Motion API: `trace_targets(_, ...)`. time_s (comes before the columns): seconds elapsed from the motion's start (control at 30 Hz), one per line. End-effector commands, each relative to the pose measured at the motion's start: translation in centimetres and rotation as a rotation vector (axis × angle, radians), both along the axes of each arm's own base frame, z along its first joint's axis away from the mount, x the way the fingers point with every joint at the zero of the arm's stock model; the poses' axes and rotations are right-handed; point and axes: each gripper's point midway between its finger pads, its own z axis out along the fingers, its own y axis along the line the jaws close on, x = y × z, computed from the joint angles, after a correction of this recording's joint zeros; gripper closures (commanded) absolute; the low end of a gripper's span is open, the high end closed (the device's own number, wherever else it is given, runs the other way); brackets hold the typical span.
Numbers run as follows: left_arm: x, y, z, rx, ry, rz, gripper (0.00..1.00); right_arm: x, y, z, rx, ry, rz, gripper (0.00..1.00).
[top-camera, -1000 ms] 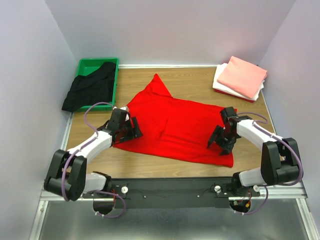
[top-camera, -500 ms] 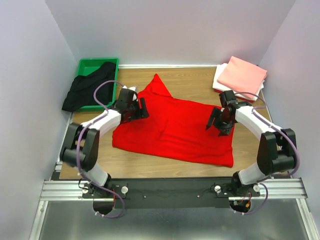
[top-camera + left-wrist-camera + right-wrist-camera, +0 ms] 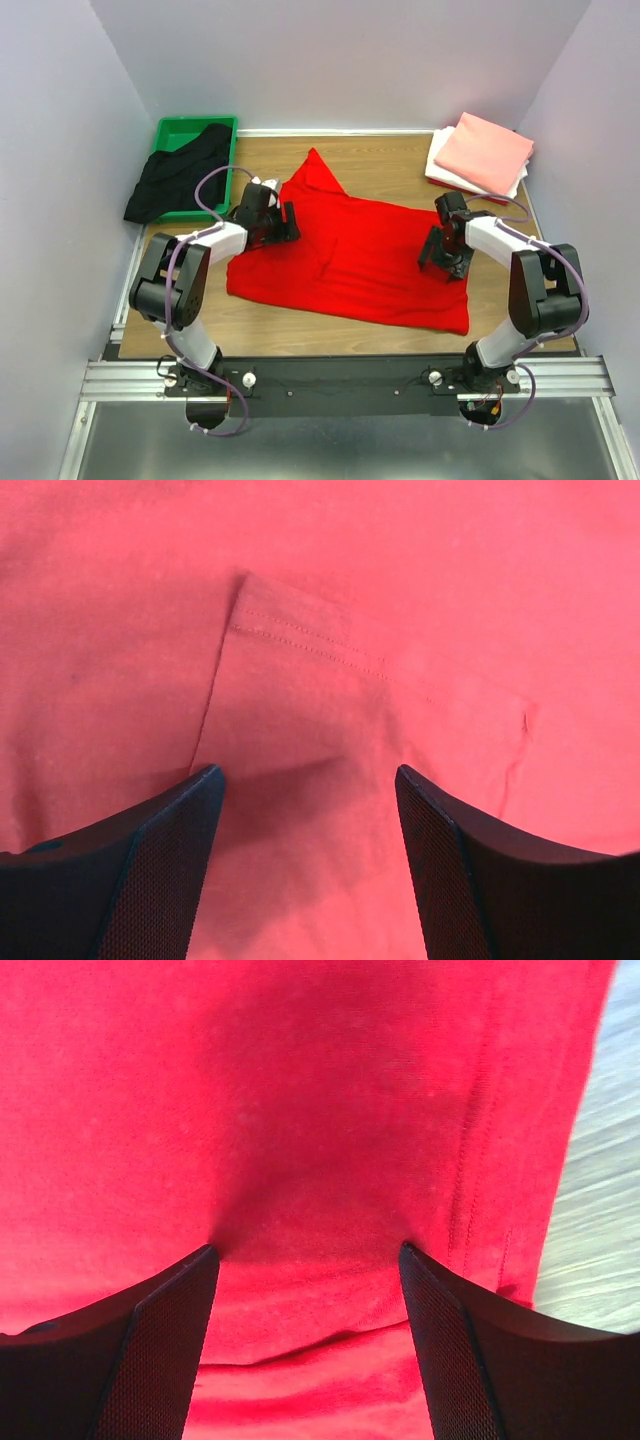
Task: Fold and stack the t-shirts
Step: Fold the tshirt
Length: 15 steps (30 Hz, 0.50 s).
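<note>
A bright red t-shirt (image 3: 350,260) lies spread on the wooden table. My left gripper (image 3: 283,222) is open over its left edge, near a sleeve; in the left wrist view (image 3: 308,772) the jaws stand apart above a stitched hem. My right gripper (image 3: 437,258) is open and pressed onto the shirt's right side; in the right wrist view (image 3: 308,1250) its tips dent the cloth beside a seam. A black t-shirt (image 3: 180,175) hangs crumpled over a green bin (image 3: 172,131). A salmon-pink folded shirt (image 3: 485,152) lies on a white folded shirt (image 3: 441,160) at the back right.
Grey walls close in the table on the left, back and right. Bare wood (image 3: 390,160) shows behind the red shirt and along the front edge (image 3: 300,335). A metal rail (image 3: 340,380) holds the arm bases.
Both arms have moved away from the near edge toward the shirt's far part. The left gripper went up and right to the left sleeve; the right gripper went up along the right edge.
</note>
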Motion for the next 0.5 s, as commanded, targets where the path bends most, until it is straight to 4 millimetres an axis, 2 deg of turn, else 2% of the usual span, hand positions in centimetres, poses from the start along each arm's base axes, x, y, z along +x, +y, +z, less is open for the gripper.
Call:
trace_targets(0.0, -5.7, 1.0, -3.4, 0.024, 0.182, 0.020, 0.22, -3.1, -3.7, -3.3, -0.125, 0.113, -0.076, 0.19)
trace_targets(0.1, -6.7, 0.7, -2.8, 0.006, 0.186, 0.024, 0.22, -3.2, -4.0, -3.2, -0.122, 0.111, -0.093, 0.18)
trace_targets(0.23, -8.6, 1.4, -2.8, 0.014, 0.231, 0.056, 0.22, -3.6, -3.9, -3.2, -0.108, 0.123, -0.091, 0.18)
trace_targets(0.37, -9.3, 1.8, -1.1, 0.004, 0.207, 0.076, 0.21, -3.7, -3.7, -2.7, -0.094, 0.107, -0.095, 0.18)
trace_targets(0.47, -8.6, 1.3, 1.0, -0.024, 0.169, 0.075, 0.21, -2.4, -3.4, -1.2, -0.081, 0.058, -0.094, 0.18)
